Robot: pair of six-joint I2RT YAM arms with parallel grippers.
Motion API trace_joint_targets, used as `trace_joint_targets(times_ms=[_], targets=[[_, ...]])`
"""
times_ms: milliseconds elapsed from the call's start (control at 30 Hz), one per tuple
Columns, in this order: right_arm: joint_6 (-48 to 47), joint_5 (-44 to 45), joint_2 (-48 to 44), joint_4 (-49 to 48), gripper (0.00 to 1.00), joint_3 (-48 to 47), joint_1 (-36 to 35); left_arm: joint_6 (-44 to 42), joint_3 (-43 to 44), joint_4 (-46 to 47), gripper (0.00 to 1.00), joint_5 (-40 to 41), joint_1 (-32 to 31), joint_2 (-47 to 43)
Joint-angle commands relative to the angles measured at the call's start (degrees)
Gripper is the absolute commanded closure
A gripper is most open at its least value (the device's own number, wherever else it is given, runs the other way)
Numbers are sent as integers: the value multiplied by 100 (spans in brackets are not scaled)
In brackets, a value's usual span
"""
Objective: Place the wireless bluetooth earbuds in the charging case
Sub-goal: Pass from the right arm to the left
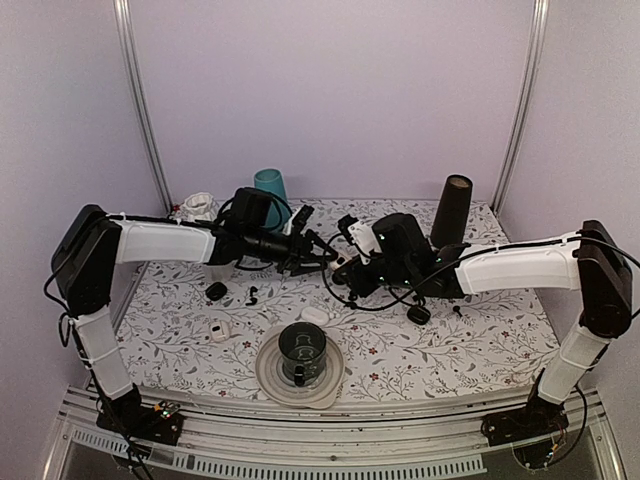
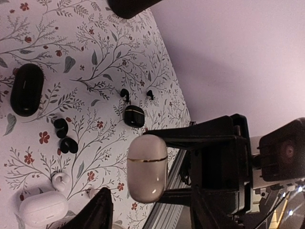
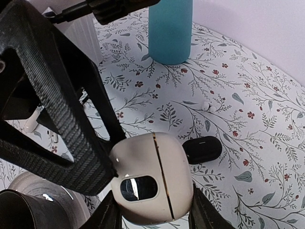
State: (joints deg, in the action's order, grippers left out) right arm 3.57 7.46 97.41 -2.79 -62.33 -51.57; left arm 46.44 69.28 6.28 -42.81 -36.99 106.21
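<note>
The right hand [image 3: 155, 212] is clamped on the cream charging case [image 3: 152, 179], which is closed and held in the air above the middle of the worktop [image 1: 180, 340]. The left hand [image 1: 318, 258] has its fingers apart around this case, with one finger at its side. The tiny black earbuds [image 2: 125, 94] lie on the worktop further right, just beside a small black case [image 2: 134, 116].

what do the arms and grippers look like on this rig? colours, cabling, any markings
The two match. Left arm and right arm have white link shells with chunky black joint housings. Left gripper and right gripper are all black; the left's fingers are open-frame with a ribbed face. Thin black cables run along the links and loop loose at the wrists. No legible markings.
</note>
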Motion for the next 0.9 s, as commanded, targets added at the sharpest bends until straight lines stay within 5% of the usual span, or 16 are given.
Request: trace_joint_targets(times_ms=[0,600,867], targets=[[-50,-94,-238,-135,64,-161,31,178,139,383,45,-163,-85,181],[-76,-184,-240,-119,64,-201,-2,650,117,1051,61,-472,-158,356],[-53,-145,-257,-61,62,-216,1,740,67,1223,86,-583,-177,349]])
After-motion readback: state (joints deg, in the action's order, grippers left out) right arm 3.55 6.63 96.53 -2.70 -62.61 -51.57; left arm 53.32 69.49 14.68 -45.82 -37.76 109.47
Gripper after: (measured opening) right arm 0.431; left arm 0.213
